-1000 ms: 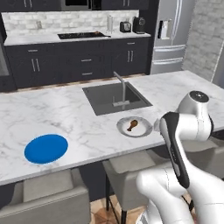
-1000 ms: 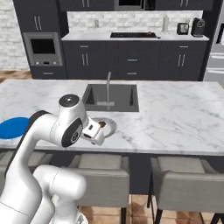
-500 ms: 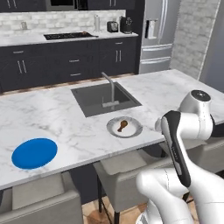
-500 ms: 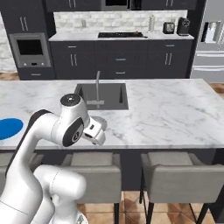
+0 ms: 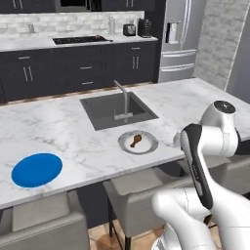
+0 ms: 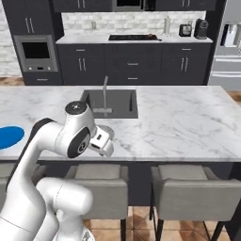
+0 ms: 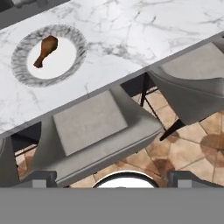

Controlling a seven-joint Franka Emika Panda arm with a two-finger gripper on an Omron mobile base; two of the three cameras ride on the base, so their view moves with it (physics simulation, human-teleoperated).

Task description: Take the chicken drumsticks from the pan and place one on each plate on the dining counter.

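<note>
One chicken drumstick (image 5: 135, 140) (image 7: 46, 50) lies on the pale grey-white plate (image 5: 151, 144) (image 7: 22, 70) at the front of the dining counter (image 5: 73, 132) (image 6: 188, 122), just before the sink. Left of it, the bright blue plate (image 5: 36, 169) (image 6: 8, 135) is bare. My gripper (image 6: 104, 143) (image 7: 113, 177) hangs open beyond the counter's front edge, above the stools and right of the grey-white plate, with nothing between its fingers. On the far worktop is a black cooktop (image 5: 78, 39) (image 6: 133, 37); the pan there is too small to make out.
A sink (image 5: 117, 110) with a faucet (image 5: 124, 95) is set in the counter behind the grey-white plate. Grey stools (image 7: 92, 120) (image 7: 197, 83) (image 6: 188, 193) stand under the front edge over a tiled floor. A fridge (image 5: 178, 39) stands at the back right.
The whole picture has shifted as the base moves, so the counter and plates sit a little differently in view. The arm keeps its pose and the gripper stays open.
</note>
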